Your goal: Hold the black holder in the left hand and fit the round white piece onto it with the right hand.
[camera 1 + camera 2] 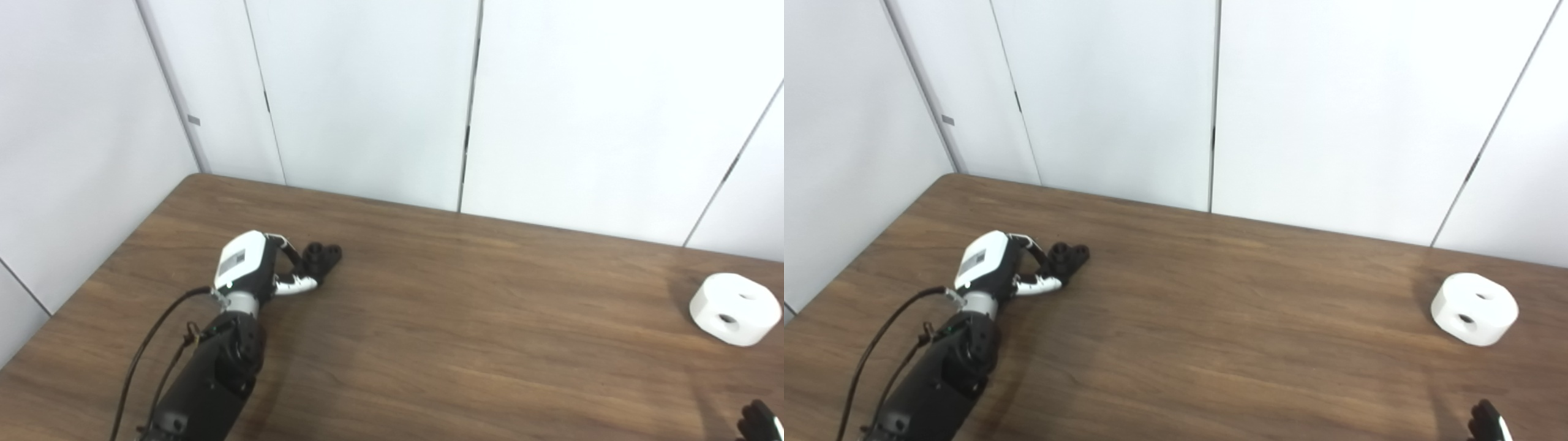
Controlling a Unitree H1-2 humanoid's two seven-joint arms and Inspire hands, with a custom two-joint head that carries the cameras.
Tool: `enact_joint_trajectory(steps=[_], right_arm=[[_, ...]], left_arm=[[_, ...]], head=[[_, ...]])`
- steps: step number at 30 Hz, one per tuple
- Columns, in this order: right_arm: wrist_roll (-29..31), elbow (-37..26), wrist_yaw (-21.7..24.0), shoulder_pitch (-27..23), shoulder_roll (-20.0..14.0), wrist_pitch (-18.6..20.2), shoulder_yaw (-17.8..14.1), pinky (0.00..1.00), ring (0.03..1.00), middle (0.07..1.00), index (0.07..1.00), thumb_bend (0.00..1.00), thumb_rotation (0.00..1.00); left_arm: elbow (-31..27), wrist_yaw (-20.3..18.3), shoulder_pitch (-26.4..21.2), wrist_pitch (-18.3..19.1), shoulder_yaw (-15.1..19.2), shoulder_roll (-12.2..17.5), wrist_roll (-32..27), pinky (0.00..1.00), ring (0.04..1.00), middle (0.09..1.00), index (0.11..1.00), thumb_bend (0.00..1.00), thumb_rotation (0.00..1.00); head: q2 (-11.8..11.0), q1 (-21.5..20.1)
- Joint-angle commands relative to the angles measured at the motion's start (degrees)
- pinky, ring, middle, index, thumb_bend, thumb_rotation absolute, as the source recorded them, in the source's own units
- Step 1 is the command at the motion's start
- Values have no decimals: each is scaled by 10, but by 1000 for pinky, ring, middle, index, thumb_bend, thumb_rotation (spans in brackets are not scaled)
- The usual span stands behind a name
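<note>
The black holder (324, 256) lies on the wooden table (465, 318) at the left; its round sockets face up. My left hand (260, 264) reaches it from the near side, and its fingers (293, 250) and thumb meet on the holder's near end, pinching it where it rests on the table. The round white piece (735, 308), with two holes in its top, sits on the table at the far right and is untouched. Only the dark fingertips of my right hand (759, 422) show at the bottom right corner, well short of the white piece.
White wall panels (367, 92) stand close behind the table's far edge and along its left side. Cables (153, 343) run along my left forearm. Bare wood lies between the holder and the white piece.
</note>
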Motion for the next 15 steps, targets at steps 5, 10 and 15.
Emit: enact_joint_trajectory(steps=[5, 10, 15], right_arm=[[0, -5, -5, 13, 20, 19, 15, 1000, 1000, 1000, 1000, 633, 1000], [-3, -8, -7, 14, 23, 17, 18, 1000, 1000, 1000, 1000, 638, 1000], [-11, -13, -11, 12, 28, 16, 21, 1000, 1000, 1000, 1000, 633, 1000]], left_arm=[[-67, -31, 28, -12, -33, -13, 8, 855, 897, 812, 491, 512, 52], [-96, -47, 53, -30, -65, -18, 22, 836, 891, 811, 491, 513, 53], [-124, -50, 82, -50, -104, -26, 47, 838, 866, 800, 491, 515, 50]], head=[[7, -7], [15, -19], [26, -32]])
